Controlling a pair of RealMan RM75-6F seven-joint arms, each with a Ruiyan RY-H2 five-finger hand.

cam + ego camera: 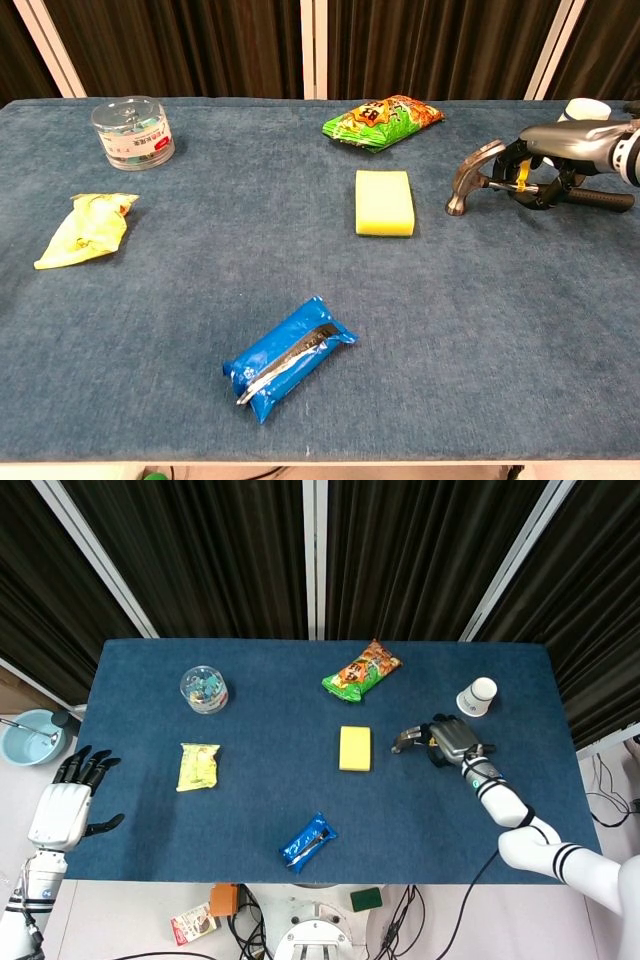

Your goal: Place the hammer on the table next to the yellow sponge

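The right hand (560,160) has its fingers curled around the hammer (480,175) near the neck of the handle, and the steel head rests on, or just above, the blue counter (480,330), at about 3 o'clock of the yellow sponge (385,202) and near it, not touching. The step in hand looks like the set-down: settle the whole handle flat on the cloth before the fingers loosen, since the black grip runs out toward the counter's right edge and a tilted handle could roll. Let go by spreading the fingers upward, then lift straight, so the head is not dragged toward the sponge.

A white paper cup (478,695) stands at 1 o'clock of the hand, close enough to be clipped on a careless retreat. The green snack bag (383,120) lies at 12 o'clock of the sponge. The left hand (65,805) hangs off the counter's left edge, fingers apart, holding nothing
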